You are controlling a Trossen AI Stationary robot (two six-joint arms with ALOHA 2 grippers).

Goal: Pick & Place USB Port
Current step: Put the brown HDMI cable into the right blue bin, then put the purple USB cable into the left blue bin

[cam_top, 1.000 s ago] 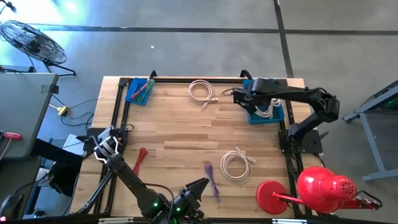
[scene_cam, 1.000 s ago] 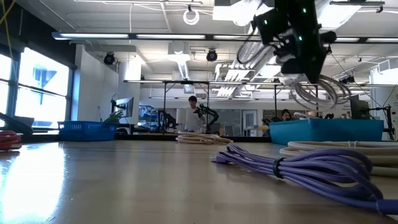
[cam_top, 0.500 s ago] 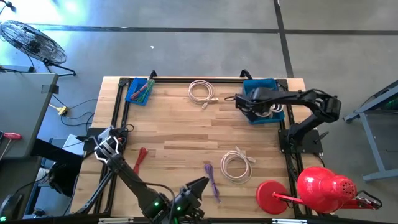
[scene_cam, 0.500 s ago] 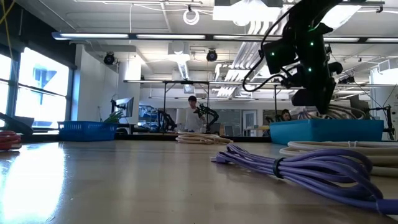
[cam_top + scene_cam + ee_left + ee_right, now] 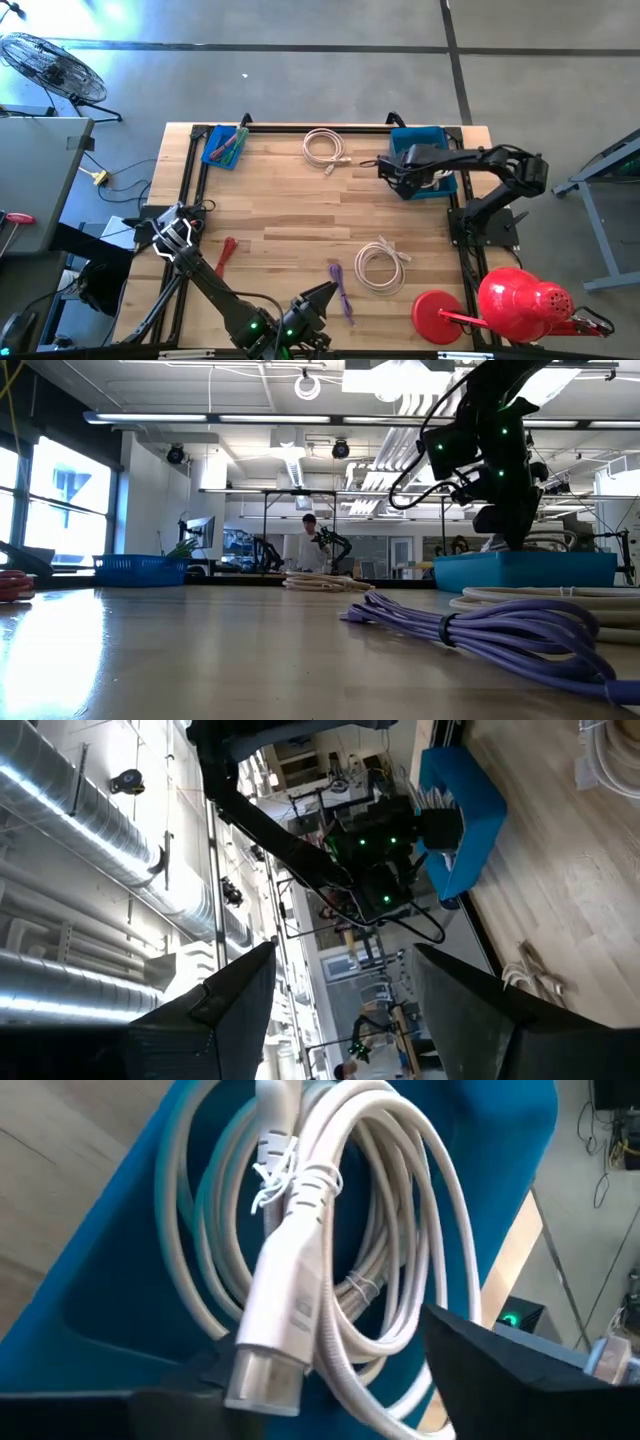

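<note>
A white coiled USB cable [image 5: 330,1230] lies in the blue bin [image 5: 436,138] at the table's far right. My right gripper [image 5: 330,1390] hangs over the bin, open, with one dark finger on each side of the coil's plug end [image 5: 270,1350]. In the low view it [image 5: 503,520] stands just above the bin's rim [image 5: 525,570]. My left gripper [image 5: 312,305] waits near the table's front edge, open [image 5: 345,1010], with nothing between its fingers. My right gripper comes at the coil from above, its fingers [image 5: 500,1360] either side of the plug end [image 5: 262,1370]. I cannot tell whether they touch it. The coil rests on the bin's floor.
Another white coil [image 5: 325,147] lies at the far middle and a third [image 5: 382,265] at the near right. A purple cable [image 5: 341,288] and a red one [image 5: 225,255] lie toward the front. A blue tray [image 5: 225,145] stands at the far left and a red lamp [image 5: 500,300] beside the near right corner.
My right gripper has gone down into the blue bin with the white coil. The coil hung below the gripper, above the rim; now it lies inside the bin.
</note>
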